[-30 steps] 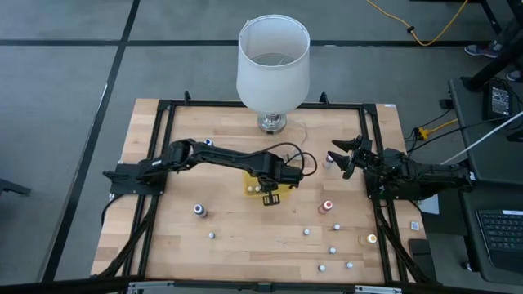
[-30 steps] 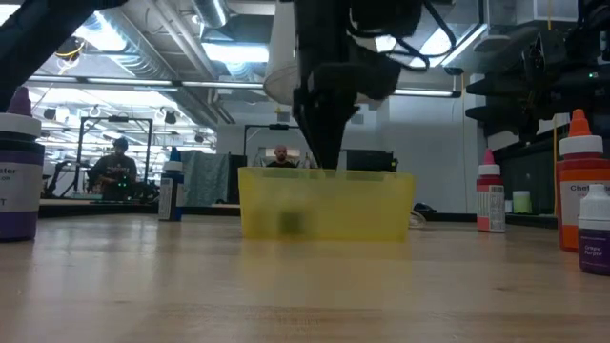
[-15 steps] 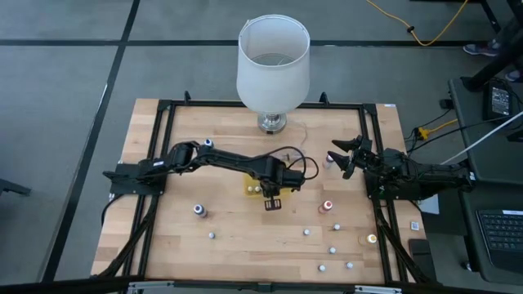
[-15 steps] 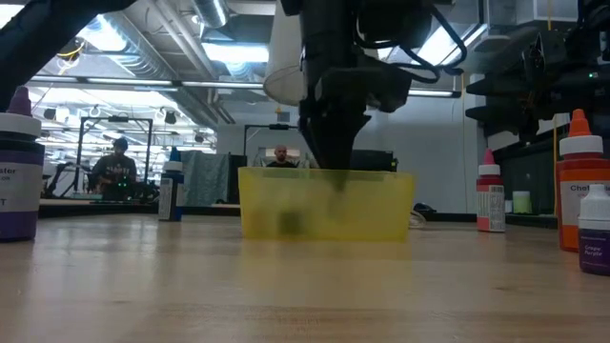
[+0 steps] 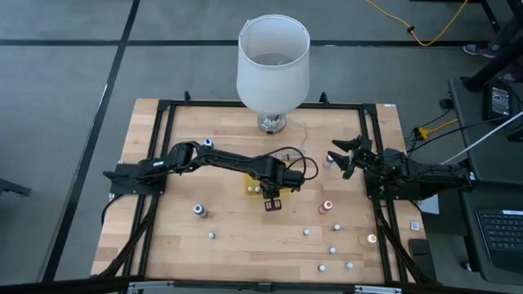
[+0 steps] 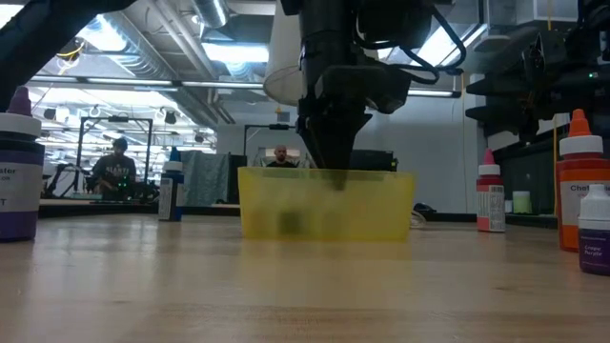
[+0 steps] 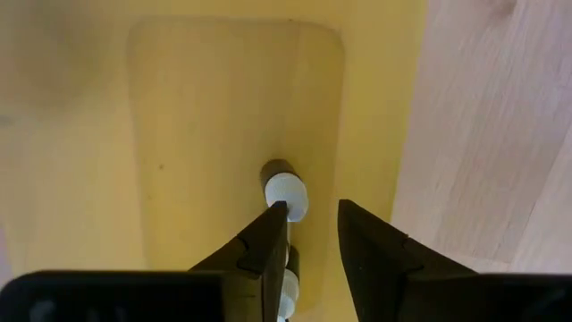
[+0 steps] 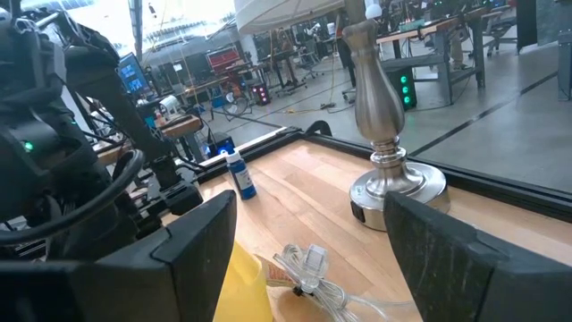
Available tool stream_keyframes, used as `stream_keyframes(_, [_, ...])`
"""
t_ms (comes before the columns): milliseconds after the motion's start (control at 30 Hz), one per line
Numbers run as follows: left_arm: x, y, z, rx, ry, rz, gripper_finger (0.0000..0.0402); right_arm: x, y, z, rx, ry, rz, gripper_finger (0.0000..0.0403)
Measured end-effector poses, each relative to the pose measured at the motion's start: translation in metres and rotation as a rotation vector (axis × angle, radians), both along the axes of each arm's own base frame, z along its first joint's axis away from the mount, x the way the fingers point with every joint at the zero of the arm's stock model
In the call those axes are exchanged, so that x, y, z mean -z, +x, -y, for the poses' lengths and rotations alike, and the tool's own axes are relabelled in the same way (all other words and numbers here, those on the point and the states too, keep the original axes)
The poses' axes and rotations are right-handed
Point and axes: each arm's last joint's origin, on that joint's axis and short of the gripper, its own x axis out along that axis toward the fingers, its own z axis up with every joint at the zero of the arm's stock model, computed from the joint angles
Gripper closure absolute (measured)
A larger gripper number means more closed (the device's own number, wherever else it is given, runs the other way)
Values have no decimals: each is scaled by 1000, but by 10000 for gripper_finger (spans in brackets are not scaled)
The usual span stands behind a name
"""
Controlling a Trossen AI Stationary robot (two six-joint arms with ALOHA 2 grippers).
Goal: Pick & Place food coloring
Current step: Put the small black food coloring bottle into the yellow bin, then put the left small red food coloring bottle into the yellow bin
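Hovering over the yellow tray (image 7: pixel 375 107), left gripper (image 7: pixel 311 234) with fingers slightly parted and nothing between them. Two white-capped bottles (image 7: pixel 284 190) of food coloring standing on the tray floor just beside one finger; others scattered upright across the table (image 5: pixel 245 245), such as one with a red top (image 5: pixel 327 207) and one with a blue top (image 5: pixel 198 210). Right gripper (image 5: pixel 341 158) waiting at the table's right edge, spread wide. Probably light, rigid, smooth and prone to toppling or rolling; best pinched across the body just under the cap.
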Motion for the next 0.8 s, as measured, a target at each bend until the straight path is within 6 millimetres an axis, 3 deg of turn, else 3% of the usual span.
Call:
stream_keyframes(300, [-3, -1, -6, -13, 0, -3, 302, 0, 0, 0, 0, 0, 0, 120])
stream_keyframes(600, [-36, -2, -22, -45, 12, 5, 306, 0, 0, 0, 0, 0, 0, 120])
stream_keyframes(800, [-59, -8, -30, -102, 68, -16, 287, 0, 0, 0, 0, 0, 0, 120])
